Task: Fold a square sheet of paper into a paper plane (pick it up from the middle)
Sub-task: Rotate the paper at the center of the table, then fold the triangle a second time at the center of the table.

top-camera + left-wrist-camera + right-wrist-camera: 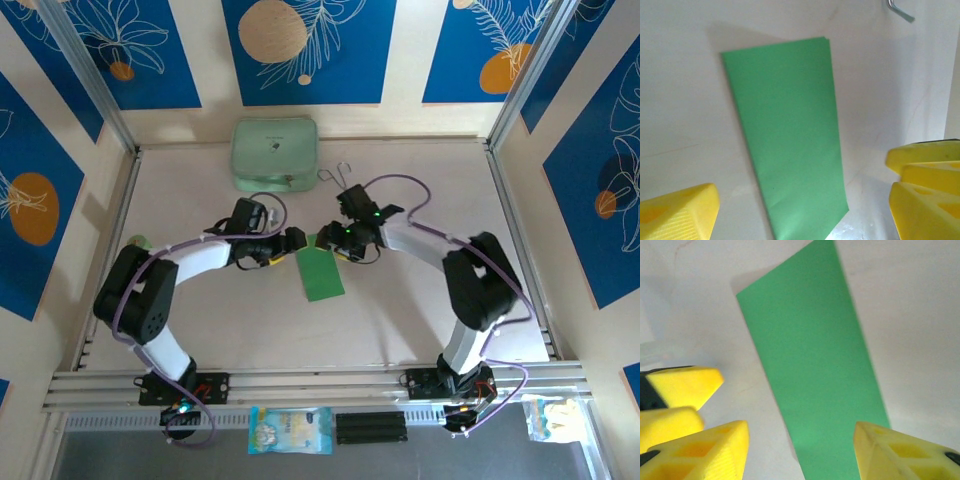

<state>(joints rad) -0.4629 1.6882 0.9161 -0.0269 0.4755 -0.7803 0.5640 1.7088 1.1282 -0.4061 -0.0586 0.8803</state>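
top external: overhead, whole table | wrists: close, facing down | shared: square sheet of paper

- The sheet of paper: bright green, plain and unmarked.
- The table: plain off-white.
- The case: pale mint green.
- The fingers of the left gripper and the fingers of the right gripper: yellow.
- The left arm and right arm: white shells, black joints, purple cables.
- The wall panels: deep blue with white leaf outlines and orange or tan discs, set on cream.
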